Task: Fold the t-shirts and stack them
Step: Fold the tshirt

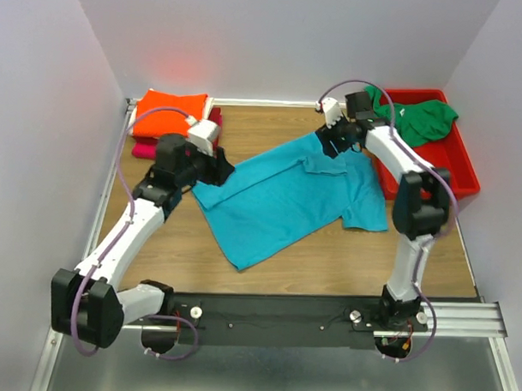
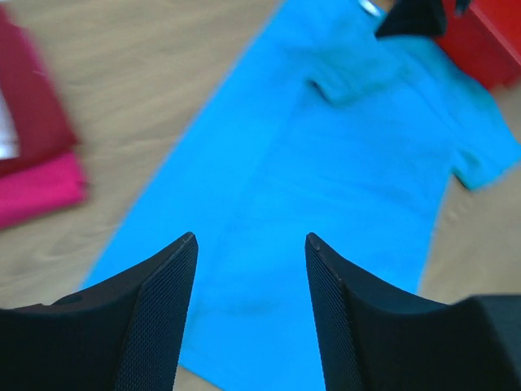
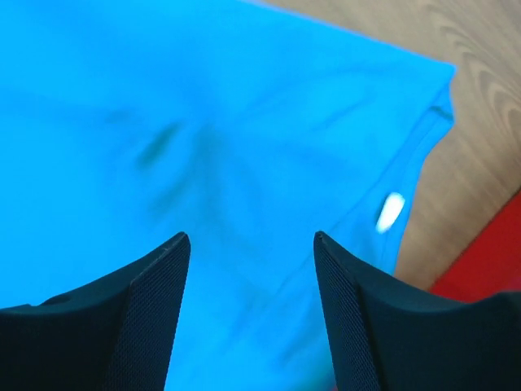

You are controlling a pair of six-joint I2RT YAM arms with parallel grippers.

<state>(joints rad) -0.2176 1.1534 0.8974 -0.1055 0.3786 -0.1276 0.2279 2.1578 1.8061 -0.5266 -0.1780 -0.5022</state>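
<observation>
One teal t-shirt (image 1: 286, 201) lies with its far side folded in.

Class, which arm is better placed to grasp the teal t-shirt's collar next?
Right. The right gripper hangs open over the teal t-shirt beside its white neck label; the left gripper is at the far hem end.

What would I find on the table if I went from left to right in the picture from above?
Folded pile with the orange t-shirt on top → teal t-shirt with its far side folded in → red bin with the green t-shirt in it.
</observation>
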